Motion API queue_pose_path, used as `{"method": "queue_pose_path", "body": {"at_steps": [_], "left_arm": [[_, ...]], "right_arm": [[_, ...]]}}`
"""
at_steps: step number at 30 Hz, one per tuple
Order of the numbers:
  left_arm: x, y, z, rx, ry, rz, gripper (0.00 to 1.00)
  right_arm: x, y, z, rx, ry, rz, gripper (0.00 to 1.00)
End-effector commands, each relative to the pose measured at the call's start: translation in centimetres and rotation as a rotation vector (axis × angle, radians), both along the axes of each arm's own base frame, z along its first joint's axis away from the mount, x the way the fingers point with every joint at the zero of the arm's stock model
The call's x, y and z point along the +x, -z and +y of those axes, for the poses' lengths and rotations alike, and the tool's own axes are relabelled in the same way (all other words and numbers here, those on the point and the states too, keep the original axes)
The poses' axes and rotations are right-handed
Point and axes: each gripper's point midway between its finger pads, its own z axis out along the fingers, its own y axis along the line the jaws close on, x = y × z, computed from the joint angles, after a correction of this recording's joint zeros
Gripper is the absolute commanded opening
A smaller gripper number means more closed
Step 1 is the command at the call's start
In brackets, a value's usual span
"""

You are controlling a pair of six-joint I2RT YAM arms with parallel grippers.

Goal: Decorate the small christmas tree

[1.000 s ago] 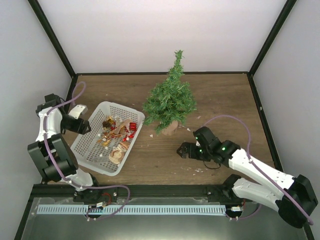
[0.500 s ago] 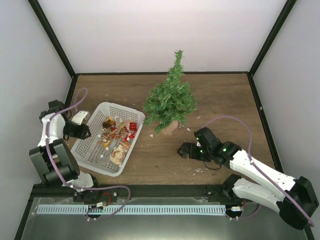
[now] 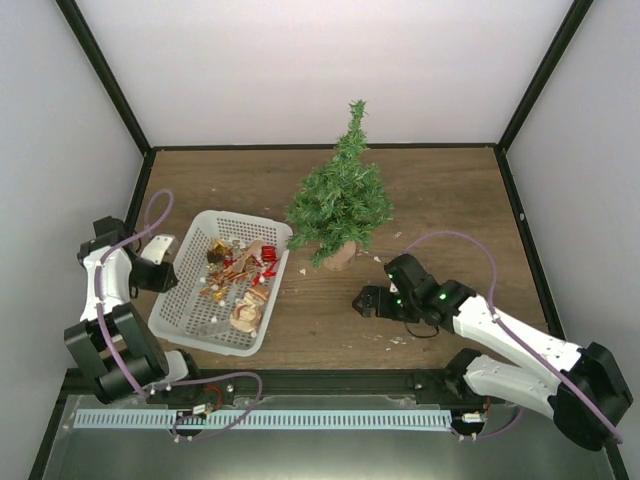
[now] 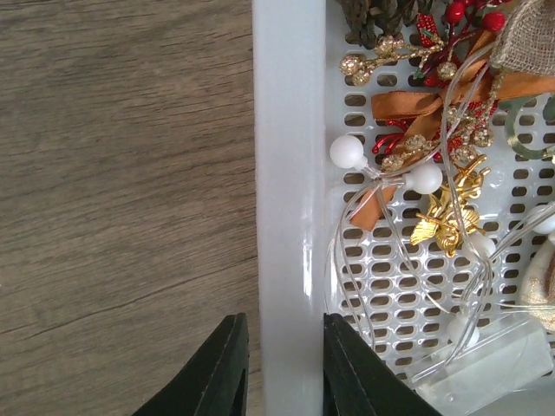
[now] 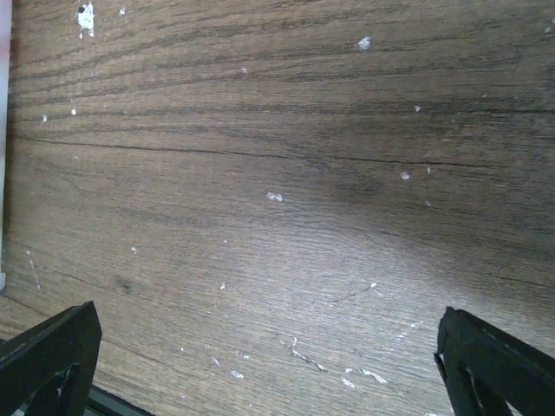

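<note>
Left fingers [image 3: 168, 277] are closed down narrow on the left rim of the white basket [image 4: 288, 173], one outside over the table [image 3: 430, 200] and one inside above the perforated floor. The rim fills the gap between them.

In the basket there's an orange ribbon bow [image 4: 423, 104], a gold ornament [image 4: 447, 221], red berries [image 4: 473, 13] and white beads [image 4: 347, 152] on clear string.

Right fingers [image 3: 366, 301] are spread wide. On the right wrist cam I only see the tips in the bottom corners, with bare wood between them and nothing held.

The small christmas tree [image 3: 340, 200] stands upright mid-table on its tan base [image 3: 341, 256], just beside the basket's far right corner. It's a full basket-width away from the left fingers. The right fingers sit near the base, in front and slightly right of it, not touching. The tree isn't in either wrist view.
</note>
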Motion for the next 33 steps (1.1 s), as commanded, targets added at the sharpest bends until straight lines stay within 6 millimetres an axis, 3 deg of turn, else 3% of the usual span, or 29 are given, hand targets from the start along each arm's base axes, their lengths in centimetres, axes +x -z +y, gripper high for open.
{"method": "queue_pose_path", "body": {"at_steps": [1, 14, 20, 25, 29, 33], "left_arm": [[-0.4, -0.3, 0.9, 0.027, -0.059, -0.028, 0.23], [-0.5, 0.5, 1.9, 0.056, -0.142, -0.034, 0.14], [-0.9, 0.6, 4.4, 0.050, -0.235, -0.030, 0.10], [-1.8, 0.7, 5.3, 0.066, -0.239, -0.025, 0.09], [-1.7, -0.5, 4.5, 0.051, -0.188, -0.072, 0.13], [-0.5, -3.1, 4.2, 0.029, -0.156, -0.131, 0.24]], "right_arm": [[0.8, -1.1, 0.6, 0.020, -0.014, -0.039, 0.98], [1.0, -1.2, 0.7, 0.005, -0.028, -0.040, 0.99], [1.1, -1.2, 0.7, 0.000, -0.029, -0.043, 0.99], [1.2, -1.1, 0.6, -0.004, -0.027, -0.047, 0.99], [1.1, -0.9, 0.6, -0.006, -0.027, -0.046, 0.99], [1.1, -1.0, 0.4, -0.016, -0.030, -0.051, 0.99]]}}
